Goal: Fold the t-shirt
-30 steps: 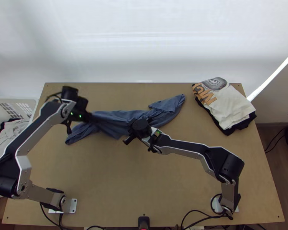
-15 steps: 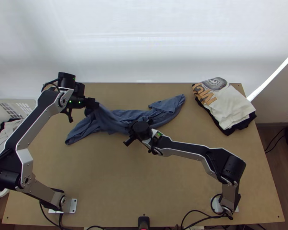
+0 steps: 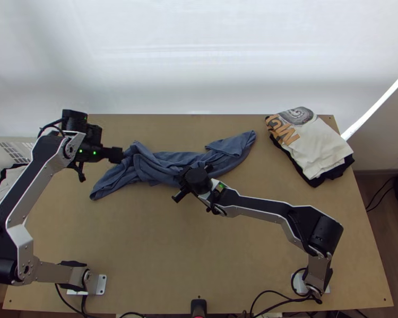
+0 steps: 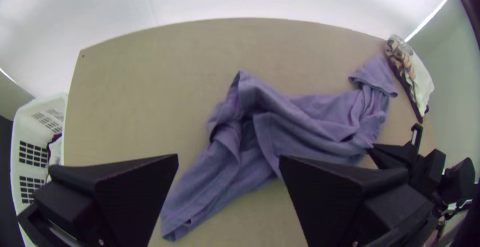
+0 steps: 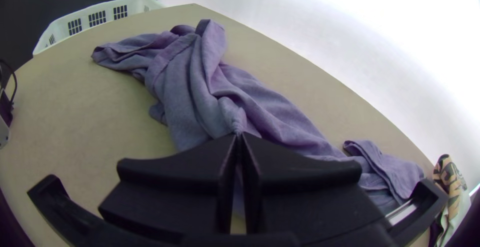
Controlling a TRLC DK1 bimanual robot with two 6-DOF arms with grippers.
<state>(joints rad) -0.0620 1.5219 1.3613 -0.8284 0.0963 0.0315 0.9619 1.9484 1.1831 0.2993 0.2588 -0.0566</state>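
Across the light wooden table (image 3: 199, 254), the job looks to be in its early stage: the blue-grey cloth t-shirt (image 3: 170, 159) lies in a long, rumpled band over the table's far half, bunched and twisted rather than spread, with no clean fold that can be counted as done. Near the far right corner sits a loose pile of garments (image 3: 316, 146), a cream printed one on top of black cloth, which may be where finished pieces go; the t-shirt lies well apart from it. At the table's left side stands a white plastic basket (image 4: 42, 106) with light and dark cloth inside. The right gripper (image 5: 239, 136) has its fingers brought together on a gathered pinch of the t-shirt near the middle of the band, so that part seems anchored. The left gripper (image 4: 228, 159) has its fingers wide apart with no cloth between them, close by the band's raised left portion. What remains is nearly everything: the creases in that left portion probably need drawing out, the body laying flat, and only then the sides and length folding over. Smaller still, a flap (image 3: 233, 144) at the band's right end is turned over on itself, perhaps a sleeve or a hem, and a standing peak of cloth (image 4: 241, 84) at the left portion may offer the left gripper its next hold.
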